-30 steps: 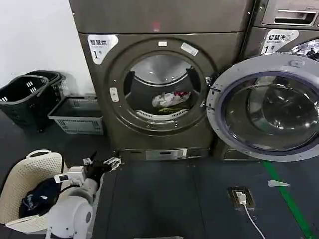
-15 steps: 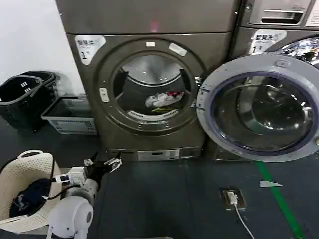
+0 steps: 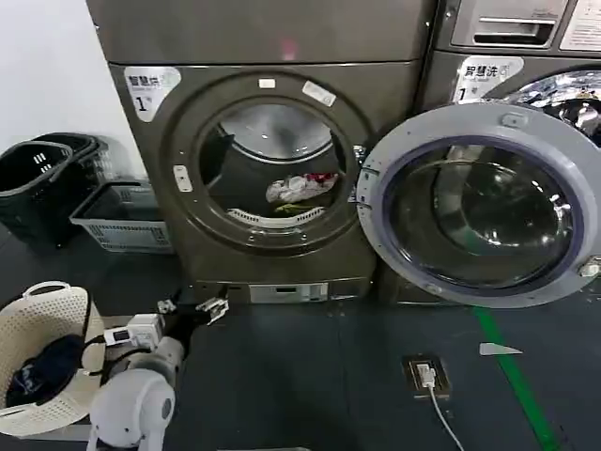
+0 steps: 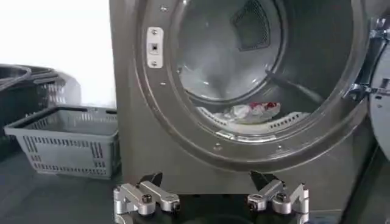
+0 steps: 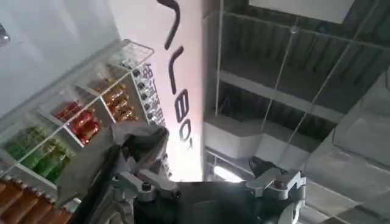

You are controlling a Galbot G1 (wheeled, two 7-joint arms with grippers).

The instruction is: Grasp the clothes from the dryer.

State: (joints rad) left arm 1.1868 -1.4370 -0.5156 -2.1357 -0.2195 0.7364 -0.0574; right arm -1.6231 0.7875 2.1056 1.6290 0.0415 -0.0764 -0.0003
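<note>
The left pincer (image 3: 192,308) hangs low over the dark floor (image 3: 310,376), in front of the dryer's base, fingers spread apart and empty. In the left wrist view its 2 fingertips (image 4: 146,198) point at the port, which suggests an approach line already set toward the drum.

Beside the left arm sits a cream basket (image 3: 42,362) holding dark clothing, clear of the approach path.

The right pincer (image 5: 207,185) faces up toward ceiling and shelving, away from the work; its fingers stand apart with nothing between them. It appears parked.

The dryer (image 3: 272,169) stands ahead with its door (image 3: 474,202) swung fully to the right, leaving the round port unobstructed. The port rim is the main edge to clear on entry.

The clothes (image 3: 299,188) lie on the drum floor near the front lip, well apart from the left pincer, with open room above them.
</note>
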